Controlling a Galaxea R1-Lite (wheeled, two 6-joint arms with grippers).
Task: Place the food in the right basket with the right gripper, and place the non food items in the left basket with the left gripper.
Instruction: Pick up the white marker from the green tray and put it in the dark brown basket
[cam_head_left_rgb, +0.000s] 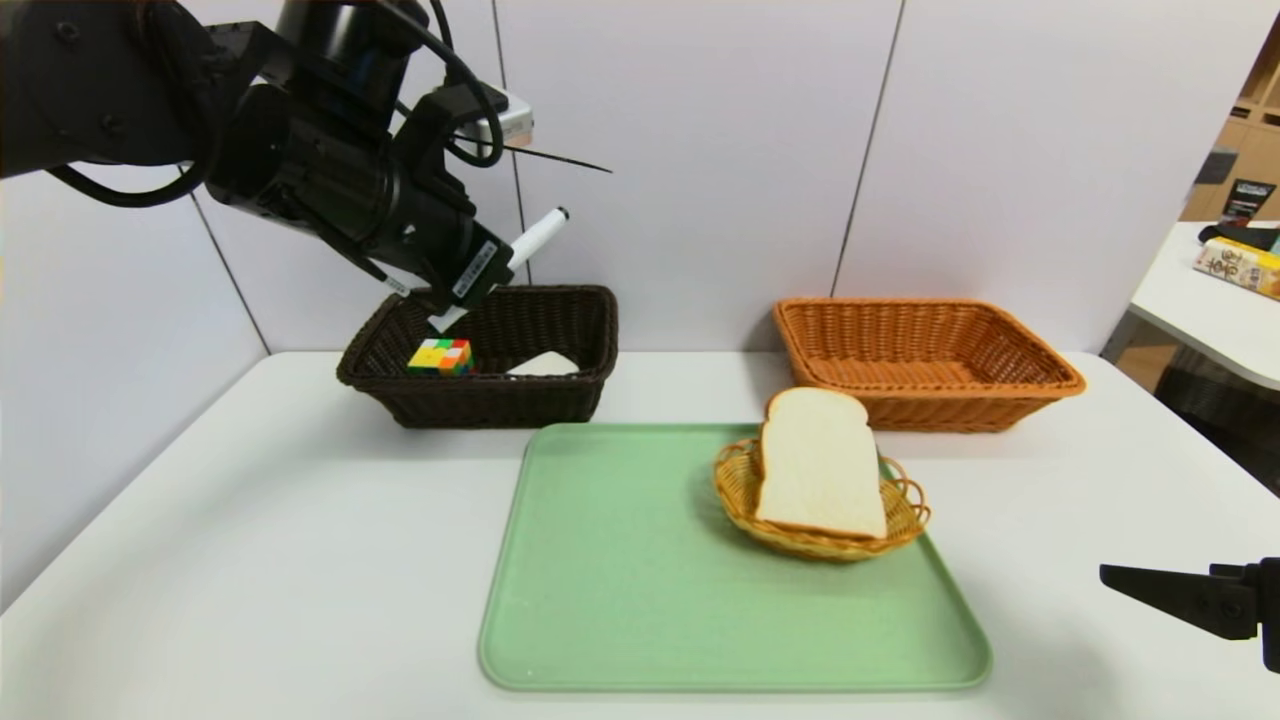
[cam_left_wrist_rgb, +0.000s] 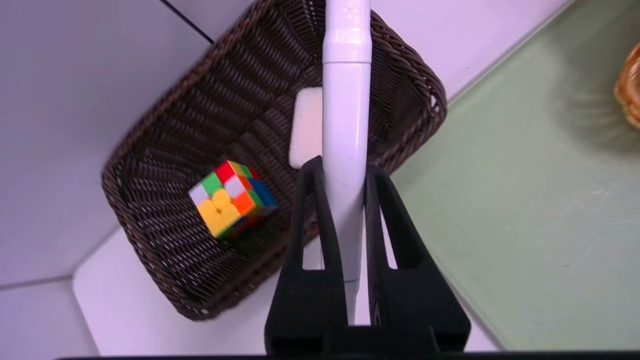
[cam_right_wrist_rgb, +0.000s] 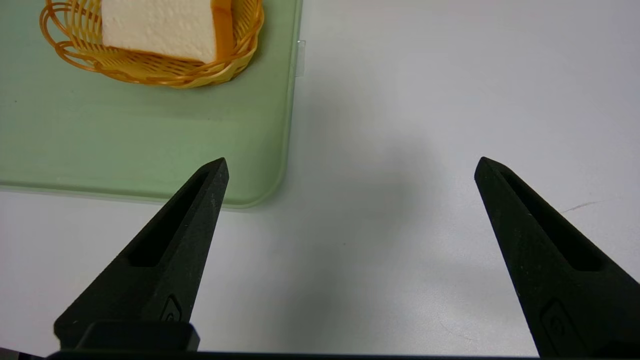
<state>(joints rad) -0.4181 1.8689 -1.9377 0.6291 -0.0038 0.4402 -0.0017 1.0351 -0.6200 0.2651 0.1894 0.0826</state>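
My left gripper (cam_head_left_rgb: 480, 278) (cam_left_wrist_rgb: 344, 172) hangs above the dark brown left basket (cam_head_left_rgb: 560, 400) (cam_left_wrist_rgb: 150, 220), shut on a white marker pen (cam_head_left_rgb: 535, 235) (cam_left_wrist_rgb: 346, 100). Inside that basket lie a colourful puzzle cube (cam_head_left_rgb: 440, 357) (cam_left_wrist_rgb: 231, 198) and a flat white item (cam_head_left_rgb: 543, 365) (cam_left_wrist_rgb: 305, 127). A slice of white bread (cam_head_left_rgb: 820, 463) (cam_right_wrist_rgb: 160, 25) rests in a small woven tray (cam_head_left_rgb: 740, 495) (cam_right_wrist_rgb: 145, 72) on the green tray (cam_head_left_rgb: 620, 570) (cam_right_wrist_rgb: 125, 140). The orange right basket (cam_head_left_rgb: 925, 360) stands behind it. Low at the table's right edge, my right gripper (cam_head_left_rgb: 1110, 575) (cam_right_wrist_rgb: 350, 165) is open over bare table.
The white table (cam_head_left_rgb: 250, 560) runs out around the green tray. White wall panels stand close behind both baskets. A second table with a book (cam_head_left_rgb: 1235, 265) is at the far right.
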